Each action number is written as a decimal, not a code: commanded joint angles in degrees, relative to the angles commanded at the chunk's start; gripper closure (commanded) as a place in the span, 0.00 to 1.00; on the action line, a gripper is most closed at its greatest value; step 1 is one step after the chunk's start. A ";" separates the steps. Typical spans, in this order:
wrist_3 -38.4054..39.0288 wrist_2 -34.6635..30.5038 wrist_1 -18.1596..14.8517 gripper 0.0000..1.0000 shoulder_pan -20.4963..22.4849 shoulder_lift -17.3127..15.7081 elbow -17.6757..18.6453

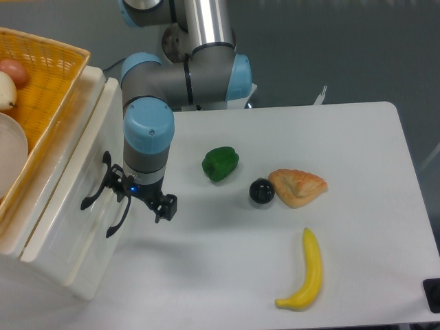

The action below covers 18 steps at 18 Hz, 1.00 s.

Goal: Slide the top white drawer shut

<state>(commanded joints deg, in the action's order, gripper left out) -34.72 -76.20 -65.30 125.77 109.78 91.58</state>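
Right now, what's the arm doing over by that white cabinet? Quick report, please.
Gripper at the top white drawer, beside its black handle; open or shut unclear. Drawer nearly flush with the cabinet. Green pepper well clear.

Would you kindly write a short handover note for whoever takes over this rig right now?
Pincer: at the top drawer's front, one finger by the curved black handle, the other out over the table; it looks open and holds nothing.
Top white drawer: pushed almost fully in; only a thin gap shows along its top edge, under the yellow basket.
Done: the closing push is nearly complete.
Left: likely a last small push to seat the drawer flush, then back the arm away.
On the table: green pepper, black ball, pastry and banana, all away from the drawer.
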 joint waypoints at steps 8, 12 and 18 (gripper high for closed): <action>-0.44 0.53 0.09 0.00 0.53 0.00 -0.26; -0.53 0.88 0.09 0.00 0.70 0.09 -0.44; -0.44 0.97 0.09 0.00 0.35 0.09 -0.18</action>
<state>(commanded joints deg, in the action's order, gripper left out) -35.16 -75.24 -65.21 126.12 109.86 91.41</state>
